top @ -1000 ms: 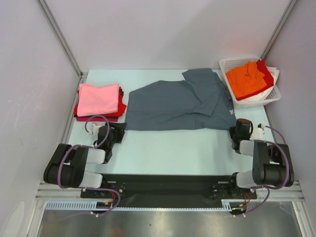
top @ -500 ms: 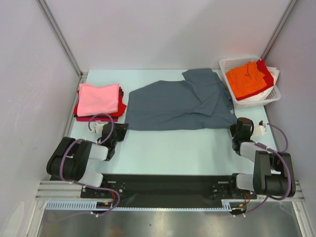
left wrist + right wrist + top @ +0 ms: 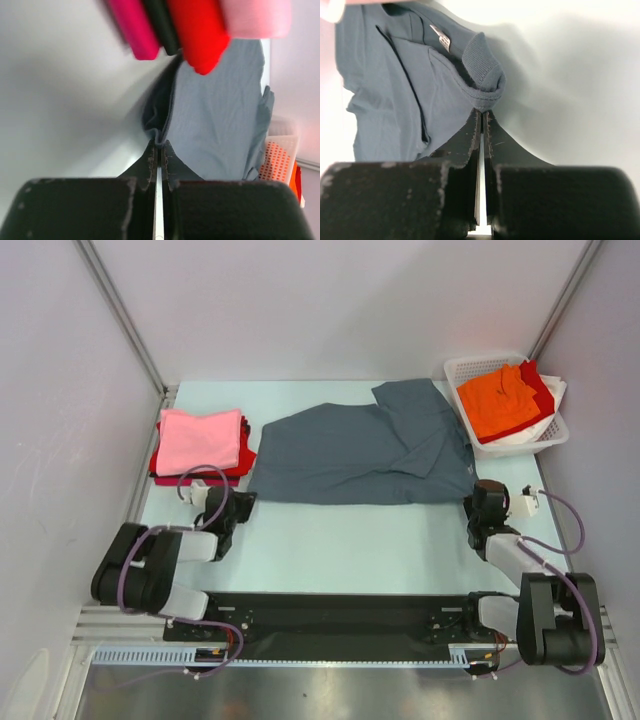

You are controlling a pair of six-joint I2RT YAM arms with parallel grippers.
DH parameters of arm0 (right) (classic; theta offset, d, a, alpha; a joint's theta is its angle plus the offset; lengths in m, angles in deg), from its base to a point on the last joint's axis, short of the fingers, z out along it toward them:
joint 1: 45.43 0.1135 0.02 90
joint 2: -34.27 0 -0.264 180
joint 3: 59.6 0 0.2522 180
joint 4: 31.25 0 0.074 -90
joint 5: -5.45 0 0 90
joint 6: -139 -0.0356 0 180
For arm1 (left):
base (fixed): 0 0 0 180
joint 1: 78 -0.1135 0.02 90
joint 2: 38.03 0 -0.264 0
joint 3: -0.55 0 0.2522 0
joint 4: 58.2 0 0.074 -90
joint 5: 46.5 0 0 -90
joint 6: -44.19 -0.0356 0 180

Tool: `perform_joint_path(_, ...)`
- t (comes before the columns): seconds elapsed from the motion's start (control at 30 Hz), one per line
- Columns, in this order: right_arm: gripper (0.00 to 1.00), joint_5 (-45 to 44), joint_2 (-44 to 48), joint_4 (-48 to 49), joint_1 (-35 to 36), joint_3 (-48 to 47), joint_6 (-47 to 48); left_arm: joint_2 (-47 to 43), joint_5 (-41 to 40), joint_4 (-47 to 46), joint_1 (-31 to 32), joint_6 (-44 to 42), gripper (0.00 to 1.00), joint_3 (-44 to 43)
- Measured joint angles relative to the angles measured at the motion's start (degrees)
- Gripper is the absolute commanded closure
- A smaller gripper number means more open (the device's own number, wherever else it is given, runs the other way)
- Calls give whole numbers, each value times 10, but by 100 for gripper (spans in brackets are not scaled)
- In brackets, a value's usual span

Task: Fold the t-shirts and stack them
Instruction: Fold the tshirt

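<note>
The slate-grey t-shirt (image 3: pixel 350 455) is pinched at its near corners by the left gripper (image 3: pixel 159 146) and right gripper (image 3: pixel 481 114), jaws pressed together on the cloth, apparently to spread it taut.

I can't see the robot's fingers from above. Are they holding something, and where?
Yes, both pinch the blue-grey t-shirt. The left gripper is shut on its near left corner. The right gripper is shut on the ribbed edge at its near right.
</note>
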Motion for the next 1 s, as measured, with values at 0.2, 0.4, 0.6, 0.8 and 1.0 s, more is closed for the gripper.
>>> perform_joint_path(0.2,100,-23,89,-95,10,-21,2,-117,6,102,-19,-34,100,-23)
perform_joint_path(0.4,100,-21,143,-208,10,-114,27,-193,27,226,-38,-84,100,-90)
perform_joint_path(0.6,100,5,177,-310,27,-298,85,-283,60,373,-85,-143,100,-236)
perform_joint_path(0.8,100,53,209,-356,27,-500,154,-352,94,481,-99,-193,100,-428)
perform_joint_path(1.0,100,83,185,-364,27,-642,196,-333,120,517,-104,-208,100,-568)
